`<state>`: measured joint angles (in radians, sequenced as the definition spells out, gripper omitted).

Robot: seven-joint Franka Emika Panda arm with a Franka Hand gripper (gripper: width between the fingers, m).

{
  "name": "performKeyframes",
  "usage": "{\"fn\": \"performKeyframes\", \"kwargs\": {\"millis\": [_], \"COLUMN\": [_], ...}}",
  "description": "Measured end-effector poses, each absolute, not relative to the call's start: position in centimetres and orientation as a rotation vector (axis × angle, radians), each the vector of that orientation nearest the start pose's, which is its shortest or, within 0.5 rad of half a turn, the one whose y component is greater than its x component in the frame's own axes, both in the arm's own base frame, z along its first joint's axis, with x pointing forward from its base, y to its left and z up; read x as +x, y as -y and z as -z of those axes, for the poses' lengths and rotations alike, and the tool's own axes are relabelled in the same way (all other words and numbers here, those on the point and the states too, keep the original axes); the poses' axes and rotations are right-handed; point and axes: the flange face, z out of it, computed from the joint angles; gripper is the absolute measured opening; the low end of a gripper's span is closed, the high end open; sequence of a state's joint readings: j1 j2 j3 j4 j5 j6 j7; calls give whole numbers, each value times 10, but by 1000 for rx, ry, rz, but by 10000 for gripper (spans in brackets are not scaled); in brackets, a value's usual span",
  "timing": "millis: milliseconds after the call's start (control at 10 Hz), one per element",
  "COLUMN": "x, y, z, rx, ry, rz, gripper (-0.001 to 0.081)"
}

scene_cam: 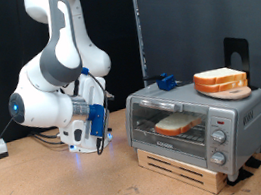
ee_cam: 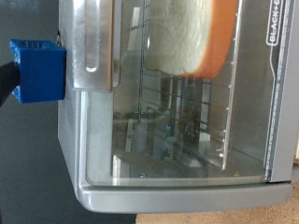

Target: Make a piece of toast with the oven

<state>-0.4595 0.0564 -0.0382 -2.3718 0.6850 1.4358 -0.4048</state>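
Exterior view. One boxy silver-grey countertop toaster oven (scene_cam: 195, 119), glass door shut, stood on a low wooden pallet (scene_cam: 188, 166) at the exterior view's right. Contents: one flat square slice of pale bread with orange-brown crust (scene_cam: 177, 124), lying inside behind the glass on the rack. On the oven's roof: a thicker pile of like slices (scene_cam: 220, 82) at the right end, and a small blue block (scene_cam: 165, 81) toward the back left. Two round knobs (scene_cam: 219, 138) ran down the oven's side panel. My white-and-blue two-finger gripper (scene_cam: 98, 144) hung to the left of the oven, clear of it, well above the brown tabletop (scene_cam: 76, 193). I could not tell how far my fingers stood apart; nothing showed between them.

Wrist view. The oven (ee_cam: 177, 187) filled the picture, with its grey bar handle (ee_cam: 92, 42), glass door and wire rack visible. The slice (ee_cam: 187, 33) lay within, behind the glass. The blue block (ee_cam: 37, 70) sat against the oven's edge. My fingers did not show.
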Motion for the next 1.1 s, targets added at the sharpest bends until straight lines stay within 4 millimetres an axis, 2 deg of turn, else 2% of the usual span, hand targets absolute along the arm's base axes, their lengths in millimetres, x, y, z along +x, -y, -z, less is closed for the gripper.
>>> {"fn": "performKeyframes", "kwargs": {"millis": [200, 700, 800, 900, 1100], "x": [392, 455, 464, 463, 477], "y": [119, 119, 119, 119, 111], "z": [-290, -281, -278, -278, -284], "rx": [-2014, -1995, -1993, -1990, -1935], "ry": [-370, -416, -428, -426, -405], "rz": [-642, -584, -586, -589, -550], "gripper": [807, 807, 807, 807, 807]}}
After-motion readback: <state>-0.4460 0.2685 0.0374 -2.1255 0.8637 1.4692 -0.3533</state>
